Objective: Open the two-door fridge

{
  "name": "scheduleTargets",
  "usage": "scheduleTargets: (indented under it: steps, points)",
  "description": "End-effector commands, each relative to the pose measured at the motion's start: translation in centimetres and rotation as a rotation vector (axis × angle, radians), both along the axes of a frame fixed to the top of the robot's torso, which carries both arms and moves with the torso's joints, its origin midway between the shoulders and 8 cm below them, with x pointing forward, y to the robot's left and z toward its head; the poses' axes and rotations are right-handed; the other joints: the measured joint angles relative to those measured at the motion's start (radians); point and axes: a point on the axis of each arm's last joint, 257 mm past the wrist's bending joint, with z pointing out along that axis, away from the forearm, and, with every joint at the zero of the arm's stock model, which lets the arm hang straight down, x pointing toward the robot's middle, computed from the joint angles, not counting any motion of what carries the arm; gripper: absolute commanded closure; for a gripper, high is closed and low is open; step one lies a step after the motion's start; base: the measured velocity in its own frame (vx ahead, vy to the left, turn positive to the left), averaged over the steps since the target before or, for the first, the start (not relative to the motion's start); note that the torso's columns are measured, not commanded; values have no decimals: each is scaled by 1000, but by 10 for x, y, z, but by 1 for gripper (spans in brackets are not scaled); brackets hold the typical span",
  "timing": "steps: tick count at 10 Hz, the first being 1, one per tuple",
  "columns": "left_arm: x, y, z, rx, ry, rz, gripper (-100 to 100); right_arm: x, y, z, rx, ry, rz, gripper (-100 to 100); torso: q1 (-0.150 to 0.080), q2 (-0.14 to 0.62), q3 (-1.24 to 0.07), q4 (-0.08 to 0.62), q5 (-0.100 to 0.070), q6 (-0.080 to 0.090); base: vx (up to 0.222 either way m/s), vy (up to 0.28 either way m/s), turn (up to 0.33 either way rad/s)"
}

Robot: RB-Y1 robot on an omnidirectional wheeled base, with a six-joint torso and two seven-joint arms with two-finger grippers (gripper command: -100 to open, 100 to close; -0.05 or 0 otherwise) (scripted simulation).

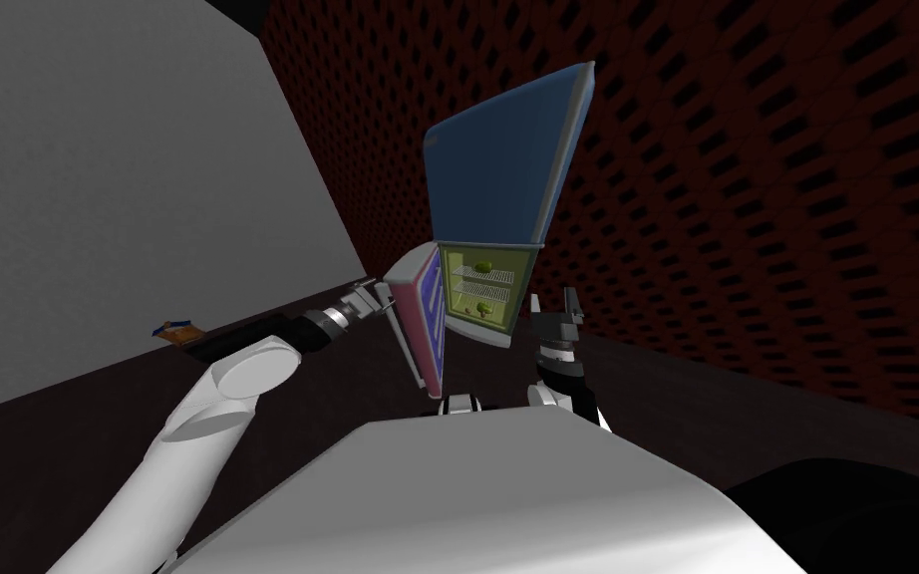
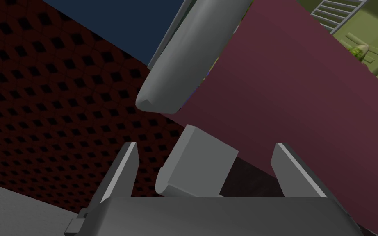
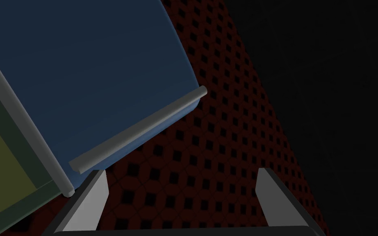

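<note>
The fridge has a blue upper door (image 1: pixel 502 159), which is closed. Its maroon lower door (image 1: pixel 426 319) stands swung out, baring a yellow-green interior (image 1: pixel 482 289) with wire shelves and small green items. My left gripper (image 1: pixel 380 297) is at that door's outer face. In the left wrist view the left gripper (image 2: pixel 205 144) is open, and a grey handle block (image 2: pixel 196 168) on the maroon door (image 2: pixel 290 102) sits between its fingers without being pressed. A larger rounded grey bar (image 2: pixel 188 61) lies just beyond. My right gripper (image 1: pixel 554 304) hangs open before the fridge. In its own view the right gripper (image 3: pixel 183 171) is below the blue door's grey handle (image 3: pixel 139 131).
A dark red patterned wall (image 1: pixel 766 199) runs behind and to the right of the fridge. A plain grey wall (image 1: pixel 99 199) stands to the left. A small orange and blue object (image 1: pixel 176 332) lies at the foot of that wall, on the dark floor.
</note>
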Motion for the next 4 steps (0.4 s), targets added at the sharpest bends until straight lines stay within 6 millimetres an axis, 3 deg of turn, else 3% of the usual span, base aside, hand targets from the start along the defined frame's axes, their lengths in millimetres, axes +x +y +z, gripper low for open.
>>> scheduleTargets:
  steps: [1,4]
  points:
    - [0,0,0,0,0,0,0,0,0,0,0,0,0,0,-1,1,1,0,0,0,0,0,0]
    - [0,0,0,0,-1,-1,0,0,0,0,0,0,0,0,-2,3,2,1,-1,0,0,0,0]
